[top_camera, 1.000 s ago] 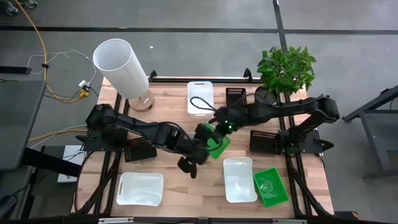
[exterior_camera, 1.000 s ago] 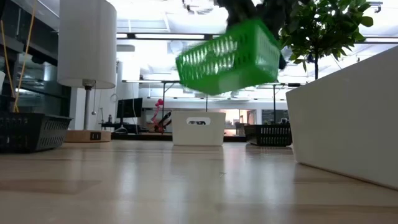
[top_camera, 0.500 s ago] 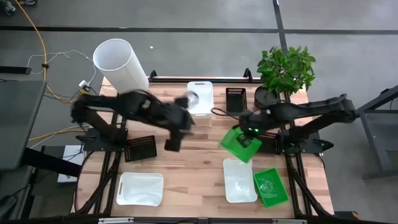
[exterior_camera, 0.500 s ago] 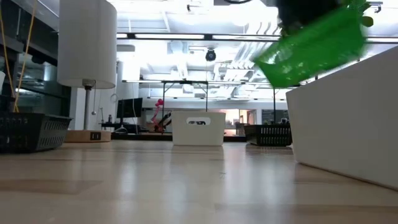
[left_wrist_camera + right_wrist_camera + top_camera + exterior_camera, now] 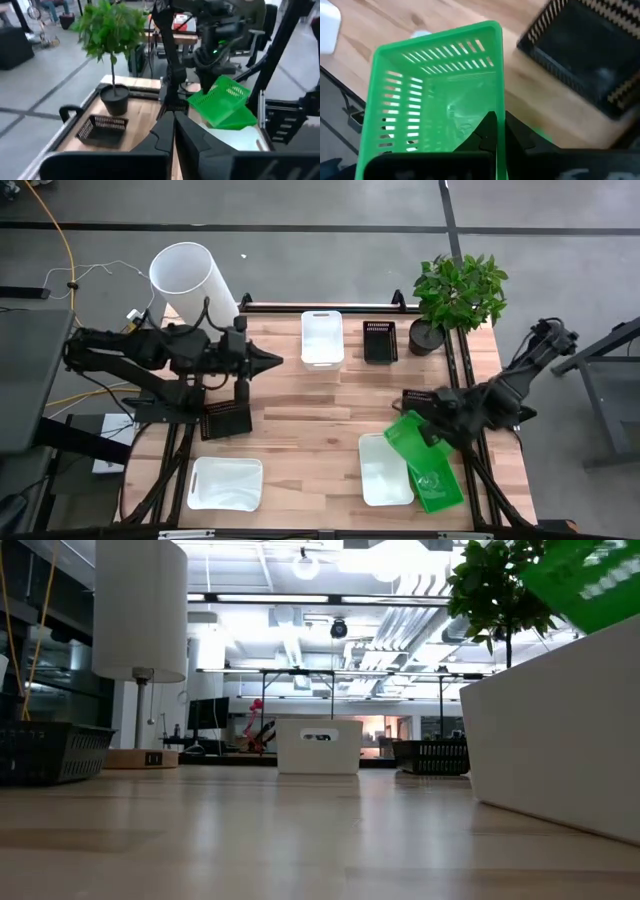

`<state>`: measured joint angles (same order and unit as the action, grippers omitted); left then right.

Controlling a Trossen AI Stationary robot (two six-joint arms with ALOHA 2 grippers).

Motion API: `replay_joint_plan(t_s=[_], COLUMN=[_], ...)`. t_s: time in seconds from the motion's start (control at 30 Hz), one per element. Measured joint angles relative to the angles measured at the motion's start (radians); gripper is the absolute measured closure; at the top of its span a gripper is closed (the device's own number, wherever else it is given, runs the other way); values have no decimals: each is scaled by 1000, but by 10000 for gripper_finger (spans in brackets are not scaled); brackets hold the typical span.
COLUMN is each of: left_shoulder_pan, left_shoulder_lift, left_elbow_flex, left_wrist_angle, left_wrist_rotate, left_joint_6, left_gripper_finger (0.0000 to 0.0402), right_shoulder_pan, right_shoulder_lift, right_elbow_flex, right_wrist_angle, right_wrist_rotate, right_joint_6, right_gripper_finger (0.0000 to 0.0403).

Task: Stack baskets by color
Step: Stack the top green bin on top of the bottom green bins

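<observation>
Right claw (image 5: 432,423) is clamped on the rim of a green basket (image 5: 410,442), carrying it in the air above the table's (image 5: 300,395) right front area. The basket hangs tilted, its long axis running diagonally from the claw down toward the front edge, and it overlaps a second green basket (image 5: 440,485) lying flat by the front right corner. The right wrist view looks straight into the slotted interior of the held basket, with its rim pinched between the closed fingers (image 5: 487,132).

Just beside them sits a white basket (image 5: 382,470), long axis front to back. Another white basket (image 5: 225,483) lies at the front left, long axis across the table. A third white one (image 5: 322,337) stands at the back centre, with a small black basket (image 5: 380,340) next to it. More black baskets: one at the left (image 5: 227,420), one at the right (image 5: 420,397) under the right arm.

Left claw (image 5: 270,361) is pinched tight on nothing, hovering over the left half and pointing toward the centre.
</observation>
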<state>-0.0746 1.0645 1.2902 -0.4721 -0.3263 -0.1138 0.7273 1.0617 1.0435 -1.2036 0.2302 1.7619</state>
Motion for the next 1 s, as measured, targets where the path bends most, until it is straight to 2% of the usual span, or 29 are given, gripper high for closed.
replay_joint_plan(t_s=[0.13,0.27,0.47,0.53,0.63,1.0], left_shoulder_pan=[1,0,0,0,0,0], left_shoulder_lift=[-39,-42,-42,-42,-42,-42], left_elbow_flex=[-72,-82,-82,-82,-82,-82], left_wrist_angle=[68,74,78,78,78,79], left_wrist_rotate=[-3,0,1,0,1,0], left_joint_6=[-39,-51,-51,-51,-51,-70], left_gripper_finger=[400,400,401,401,401,401], right_shoulder_pan=[147,285,435,450,446,358], right_shoulder_lift=[20,55,119,141,174,285], right_elbow_flex=[0,0,1,1,1,2], right_wrist_angle=[-18,-20,-15,-12,-12,6], right_wrist_rotate=[6,-4,-76,-103,-85,-78], right_joint_6=[177,308,420,429,429,437], right_gripper_finger=[403,403,403,403,403,403])
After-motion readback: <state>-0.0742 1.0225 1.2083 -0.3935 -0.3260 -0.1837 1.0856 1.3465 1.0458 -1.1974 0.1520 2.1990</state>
